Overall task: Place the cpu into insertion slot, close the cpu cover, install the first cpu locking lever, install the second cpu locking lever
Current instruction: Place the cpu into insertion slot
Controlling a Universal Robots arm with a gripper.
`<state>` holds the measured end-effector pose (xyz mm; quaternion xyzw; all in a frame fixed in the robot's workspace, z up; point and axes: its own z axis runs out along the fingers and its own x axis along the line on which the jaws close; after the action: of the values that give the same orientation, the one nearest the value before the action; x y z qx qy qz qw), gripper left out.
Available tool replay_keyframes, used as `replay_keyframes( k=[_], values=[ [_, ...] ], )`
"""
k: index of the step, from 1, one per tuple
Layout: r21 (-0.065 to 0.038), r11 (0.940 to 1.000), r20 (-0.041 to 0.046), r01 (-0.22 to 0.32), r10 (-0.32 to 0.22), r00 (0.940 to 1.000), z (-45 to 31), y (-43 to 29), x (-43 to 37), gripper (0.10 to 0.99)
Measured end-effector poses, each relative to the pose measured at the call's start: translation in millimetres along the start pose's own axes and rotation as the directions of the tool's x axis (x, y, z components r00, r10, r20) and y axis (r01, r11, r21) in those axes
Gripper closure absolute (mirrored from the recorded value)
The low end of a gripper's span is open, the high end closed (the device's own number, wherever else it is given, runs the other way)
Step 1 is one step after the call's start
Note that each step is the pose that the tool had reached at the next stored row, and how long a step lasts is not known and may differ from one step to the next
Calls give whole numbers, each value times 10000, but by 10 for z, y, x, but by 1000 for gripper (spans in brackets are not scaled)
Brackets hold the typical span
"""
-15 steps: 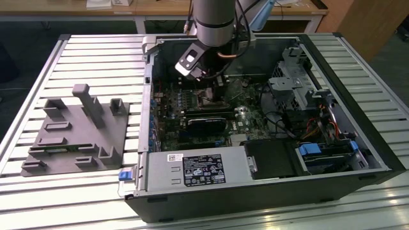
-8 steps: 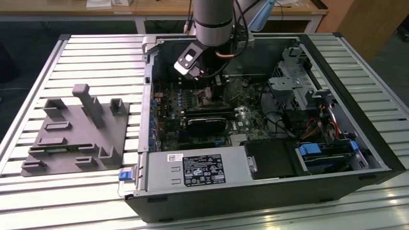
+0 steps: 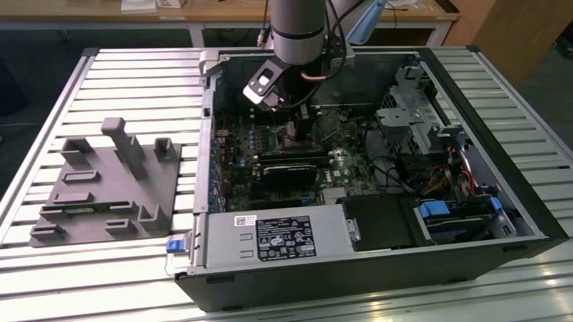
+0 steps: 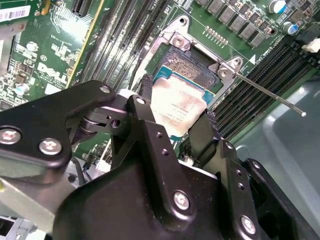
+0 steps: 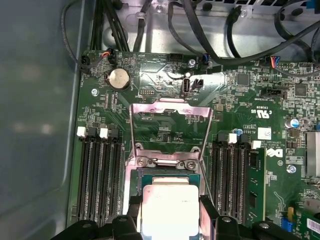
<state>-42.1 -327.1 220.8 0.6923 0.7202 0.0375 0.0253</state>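
- Silver-grey cpu sits gripped by two opposite edges between the fingers, squarely above the socket
- cpu cover stands swung open, just beyond the socket's hinge side

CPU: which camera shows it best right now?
Second wrist view: the cpu shows nearly whole, pale top up, held by the gripper over the socket. First wrist view crops the cpu. Exterior view: the gripper is inside the case; chip too small to tell.

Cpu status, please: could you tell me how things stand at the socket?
Gripper jaws shut on the cpu, at the open socket. Cpu cover raised, lever standing clear. Nothing in the way.
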Motion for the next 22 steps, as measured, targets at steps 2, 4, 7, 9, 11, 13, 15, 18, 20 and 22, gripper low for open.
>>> replay_keyframes(
  k=[2,4,7,9,11,13,15,18,20,22],
  values=[
    [0,10000,3,-30,30,10000,8,-2,8,545],
    [-1,10000,6,-58,58,10000,16,-3,16,545],
    [-1,10000,10,-99,99,10000,29,-6,26,545],
    [-1,9999,14,-127,127,9999,37,-7,31,545],
    [-2,9999,16,-157,157,9999,48,-9,35,545],
    [-3,9998,17,-185,185,9998,63,-10,38,545],
    [-3,9998,19,-207,207,9998,75,-11,41,545],
    [-4,9997,21,-234,234,9997,97,-13,46,545],
    [-4,9997,23,-248,248,9997,115,-14,48,545],
    [-4,9997,25,-256,256,9997,131,-16,48,545]
  ],
)
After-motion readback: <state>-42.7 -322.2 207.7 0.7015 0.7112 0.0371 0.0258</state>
